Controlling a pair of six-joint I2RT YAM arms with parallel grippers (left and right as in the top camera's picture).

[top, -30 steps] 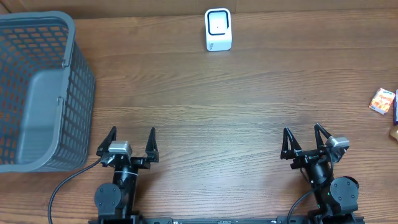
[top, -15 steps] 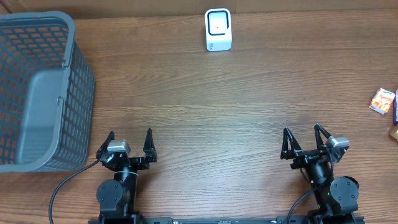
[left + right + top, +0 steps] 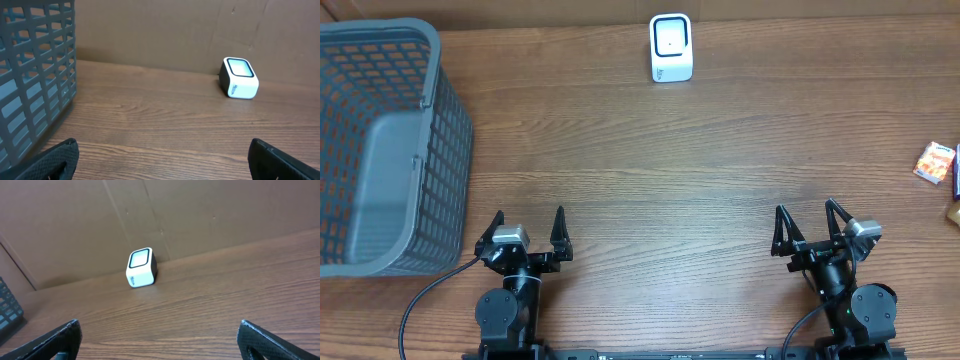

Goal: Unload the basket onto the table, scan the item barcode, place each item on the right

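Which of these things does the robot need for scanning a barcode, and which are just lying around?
For the job: white scanner; small orange packet at the right edge, likely an item to scan.
Just lying about: grey basket, for now.

my view: brown wood-grain table (image 3: pixel 650 170). resting on it: grey plastic mesh basket (image 3: pixel 450 150) at left edge, white barcode scanner (image 3: pixel 671 48) standing mid far edge, small orange-white packet (image 3: pixel 935 160) at right edge, well apart from both.
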